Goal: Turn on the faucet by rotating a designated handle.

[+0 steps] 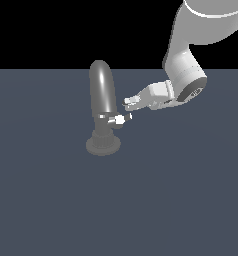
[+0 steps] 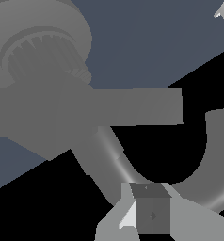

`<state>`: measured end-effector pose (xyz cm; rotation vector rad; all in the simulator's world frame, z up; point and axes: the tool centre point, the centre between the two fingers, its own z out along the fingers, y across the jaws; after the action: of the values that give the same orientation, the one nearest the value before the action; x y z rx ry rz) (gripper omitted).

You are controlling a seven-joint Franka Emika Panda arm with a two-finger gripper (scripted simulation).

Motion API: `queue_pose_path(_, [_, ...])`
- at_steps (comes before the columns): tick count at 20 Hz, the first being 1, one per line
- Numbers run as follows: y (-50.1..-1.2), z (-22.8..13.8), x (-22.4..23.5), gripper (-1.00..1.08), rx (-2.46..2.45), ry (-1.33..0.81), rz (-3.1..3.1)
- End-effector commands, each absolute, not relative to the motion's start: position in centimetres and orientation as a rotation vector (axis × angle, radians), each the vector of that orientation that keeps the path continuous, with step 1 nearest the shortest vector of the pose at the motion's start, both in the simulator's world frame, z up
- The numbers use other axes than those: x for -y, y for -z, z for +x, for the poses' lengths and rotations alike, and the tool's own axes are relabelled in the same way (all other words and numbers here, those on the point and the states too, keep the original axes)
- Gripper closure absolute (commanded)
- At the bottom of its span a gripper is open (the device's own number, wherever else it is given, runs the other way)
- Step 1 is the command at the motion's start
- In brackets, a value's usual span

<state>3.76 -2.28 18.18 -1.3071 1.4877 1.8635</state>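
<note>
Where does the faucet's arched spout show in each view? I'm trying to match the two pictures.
Exterior view: the spout rises left of centre, above the ribbed base.
Wrist view: the spout is the U-shaped curve low in the frame.
Shared landmark: the ribbed base, which appears in both.

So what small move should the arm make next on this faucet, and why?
Probably a short push down and toward the handle. In the exterior view the end effector sits just above the lever's outer end, beside the faucet, and contact cannot be confirmed. Meeting the lever should let it start rotating.
</note>
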Motion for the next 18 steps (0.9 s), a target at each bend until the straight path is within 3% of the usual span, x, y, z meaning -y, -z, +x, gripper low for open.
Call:
queue_pose_path(1, [-17.7,3.7,2.3,1.08,-1.496,-1.872,-1.278])
queue_pose_path(18, [-15.0,1.0,3.4,1.08,-1.497,-1.874,-1.272])
